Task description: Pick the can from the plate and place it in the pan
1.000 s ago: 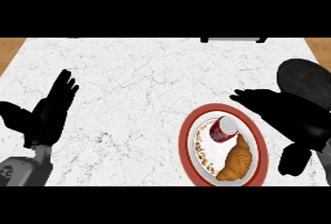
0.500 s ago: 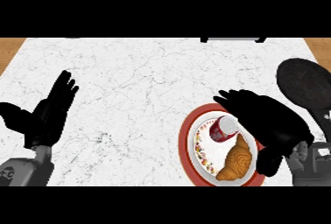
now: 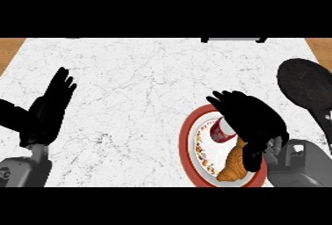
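At the near edge of the marble counter [image 3: 142,79], my right hand [image 3: 250,118] hangs over the red-rimmed plate [image 3: 186,145], fingers spread and apart, clamped on nothing, reaching past the croissant [image 3: 232,166] that lies at the plate's near end. Just beyond the croissant, partly under my palm, sits the can [image 3: 220,130], red and white, standing upright on the plate's far half; it is not yet gripped, as far as I can judge. At the left, my left hand [image 3: 48,110] rests open, fingers up, well apart from the plate. Farther back and to the right, the dark pan [image 3: 303,83] waits on the counter, its handle running toward me along the right edge. The step in hand, as I read it, is closing on the can. To do it well I should settle my fingers on either side of the can's body rather than its end, keep my palm clear of the croissant so it is not dragged along, and curl thumb and fingers together so the can does not tip over across the plate. Once held, a straight lift before swinging right toward the pan should keep the plate's rim from catching it.
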Controlling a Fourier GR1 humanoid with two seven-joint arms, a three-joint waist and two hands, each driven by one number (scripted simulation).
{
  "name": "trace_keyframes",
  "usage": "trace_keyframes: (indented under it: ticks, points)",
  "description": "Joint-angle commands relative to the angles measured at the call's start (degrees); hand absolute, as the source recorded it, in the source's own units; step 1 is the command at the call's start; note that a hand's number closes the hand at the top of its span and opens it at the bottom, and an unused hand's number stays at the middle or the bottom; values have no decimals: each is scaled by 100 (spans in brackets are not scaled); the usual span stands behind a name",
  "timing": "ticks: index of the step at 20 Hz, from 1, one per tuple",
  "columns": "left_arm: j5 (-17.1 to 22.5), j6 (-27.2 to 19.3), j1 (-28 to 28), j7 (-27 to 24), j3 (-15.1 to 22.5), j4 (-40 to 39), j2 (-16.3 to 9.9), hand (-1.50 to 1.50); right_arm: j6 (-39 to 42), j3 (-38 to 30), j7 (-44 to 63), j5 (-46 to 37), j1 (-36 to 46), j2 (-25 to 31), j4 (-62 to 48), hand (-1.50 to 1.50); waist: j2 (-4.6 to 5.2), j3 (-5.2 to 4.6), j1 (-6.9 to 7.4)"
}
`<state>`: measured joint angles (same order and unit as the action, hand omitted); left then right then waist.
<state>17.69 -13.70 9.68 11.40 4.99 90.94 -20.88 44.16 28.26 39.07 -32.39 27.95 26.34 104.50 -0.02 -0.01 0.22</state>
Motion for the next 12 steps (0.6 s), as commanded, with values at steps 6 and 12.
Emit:
trace_keyframes:
  ticks: [6,12]
  points:
    - [-351,95,291,113,-156,-269,315,0,-274,-111,-1061,-939,-119,-195,-964,-150,7,2,-4]
    - [-288,367,-66,370,-370,321,269,0,-26,-212,-877,-1282,-187,-673,-1031,-150,-3,1,3]
